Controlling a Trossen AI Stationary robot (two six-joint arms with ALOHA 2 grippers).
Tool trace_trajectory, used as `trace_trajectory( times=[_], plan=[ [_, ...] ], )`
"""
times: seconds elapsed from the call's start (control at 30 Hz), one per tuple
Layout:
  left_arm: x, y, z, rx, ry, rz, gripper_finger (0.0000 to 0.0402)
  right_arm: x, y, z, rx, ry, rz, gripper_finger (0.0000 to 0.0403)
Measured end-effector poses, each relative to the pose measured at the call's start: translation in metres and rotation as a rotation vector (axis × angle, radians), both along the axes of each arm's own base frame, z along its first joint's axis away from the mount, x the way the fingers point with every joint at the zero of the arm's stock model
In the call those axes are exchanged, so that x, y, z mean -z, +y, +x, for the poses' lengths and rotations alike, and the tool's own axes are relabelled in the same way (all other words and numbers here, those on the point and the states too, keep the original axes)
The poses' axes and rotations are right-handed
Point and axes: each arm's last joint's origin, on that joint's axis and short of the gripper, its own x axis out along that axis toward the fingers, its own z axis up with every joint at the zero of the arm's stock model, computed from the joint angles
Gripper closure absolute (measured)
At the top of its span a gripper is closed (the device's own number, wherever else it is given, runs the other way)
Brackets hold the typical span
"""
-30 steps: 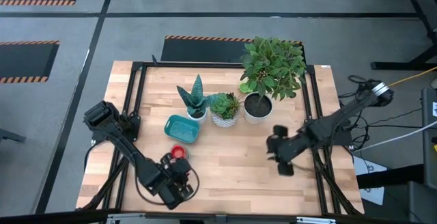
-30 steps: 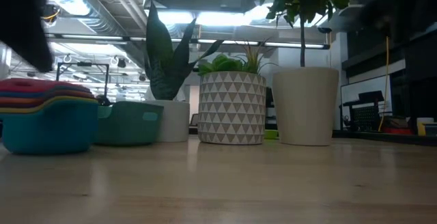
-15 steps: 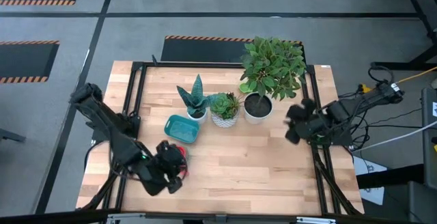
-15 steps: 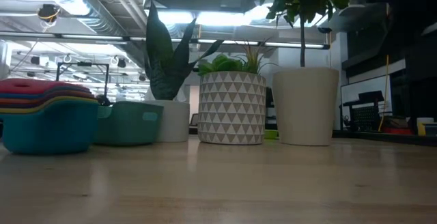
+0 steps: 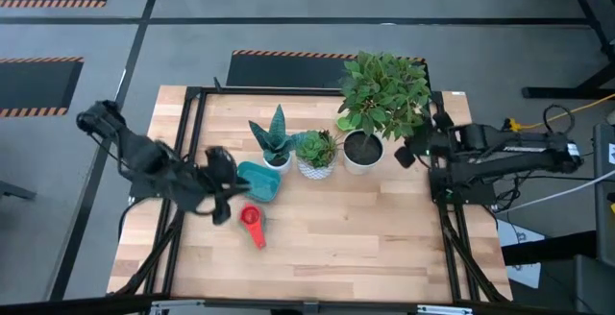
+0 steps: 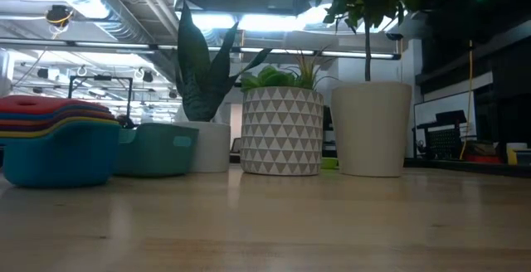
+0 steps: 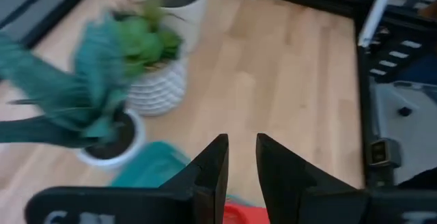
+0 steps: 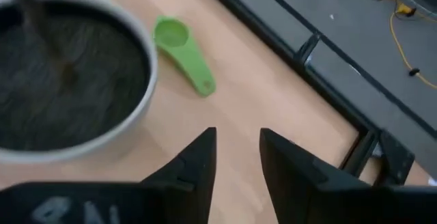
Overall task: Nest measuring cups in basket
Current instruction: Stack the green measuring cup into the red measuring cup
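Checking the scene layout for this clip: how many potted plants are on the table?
3, in a row across the far half of the table: spiky plant beside the basket, small plant in patterned pot in the middle, tall leafy plant at right.

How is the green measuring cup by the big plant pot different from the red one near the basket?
The green measuring cup lies alone behind the large white pot, far from the basket; the red measuring cup lies in the open right beside the basket. In the low view, the red cup tops a nested stack; the green one has none. Both are round scoops with flat handles.
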Motion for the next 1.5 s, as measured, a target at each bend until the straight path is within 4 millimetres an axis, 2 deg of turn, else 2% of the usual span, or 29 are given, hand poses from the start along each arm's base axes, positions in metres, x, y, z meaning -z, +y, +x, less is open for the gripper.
trace_trajectory(
  times=[0.17,0.37,0.53,0.77,0.93,1.13,1.3,1.5],
  plan=[
    [-0.002,0.03,-0.007,-0.035,0.032,0.02,0.0333,-0.006,-0.028,0.008,-0.025,-0.038,-0.049,0.0286],
    [0.018,0.054,-0.005,-0.034,0.07,0.019,0.0333,0.005,-0.067,0.01,-0.09,-0.121,-0.038,0.0286],
    [0.023,0.068,-0.002,-0.035,0.05,-0.003,0.0333,0.015,-0.09,0.005,-0.032,-0.141,-0.062,0.0286],
    [0.023,0.078,0.002,-0.058,0.052,0.029,0.0333,0.041,-0.117,0.004,-0.014,-0.186,-0.022,0.0286],
    [0.023,0.082,0.002,-0.077,0.05,0.027,0.0333,0.063,-0.134,-0.004,0.066,-0.161,0.013,0.0286],
    [0.023,0.085,0.002,-0.092,0.05,0.027,0.0333,0.079,-0.16,-0.003,0.041,-0.247,0.058,0.0286],
    [0.023,0.087,0.003,-0.106,0.05,0.027,0.0333,0.094,-0.181,0.009,-0.051,-0.366,0.083,0.0286],
    [0.023,0.091,0.003,-0.13,0.05,0.027,0.0333,0.112,-0.199,0.028,-0.174,-0.523,0.206,0.0286]
  ],
)
